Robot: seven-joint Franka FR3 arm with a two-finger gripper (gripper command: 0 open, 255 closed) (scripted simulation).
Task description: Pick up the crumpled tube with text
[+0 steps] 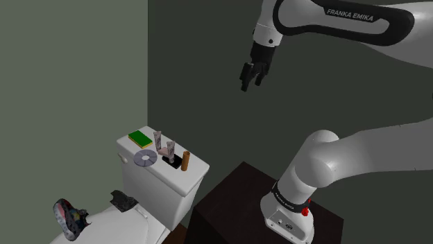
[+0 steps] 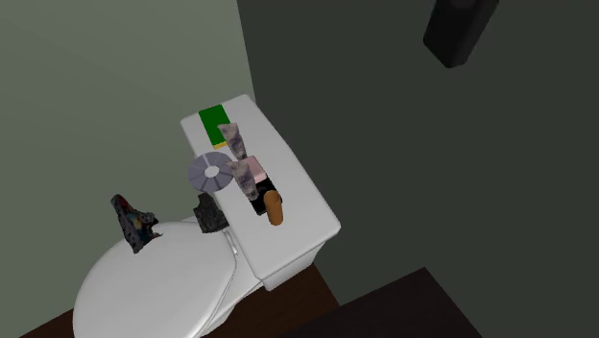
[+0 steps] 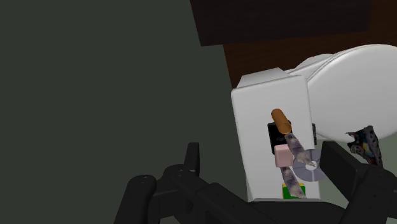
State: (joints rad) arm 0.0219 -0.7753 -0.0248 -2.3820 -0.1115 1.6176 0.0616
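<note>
Targeting: the crumpled tube, mottled grey and pink (image 2: 251,175), sat midway along the white toilet tank lid (image 2: 299,197), near the centre of the second exterior view; no text could be read on it.
Lookalike: a second mottled grey tube (image 2: 236,144) sat just above it in that frame, against a flat green pad (image 2: 215,123).
Neighbours: a silver disc (image 2: 209,174) lay to its left, with a small black block (image 2: 261,192) and a brown cylinder (image 2: 275,207) just below it.
Claw: the black two-finger gripper (image 1: 250,78) hung in the shoulder view's upper middle, fingers apart and empty, well apart from the tank.
Risk, wrong pick: the two tubes matched closely, so the fingers could have closed on the lookalike.
Risk, crowding: a descent could have nudged the disc or cylinder off the lid.
Risk, slip: a creased, uneven tube could have slid out of a shallow pinch.
</note>
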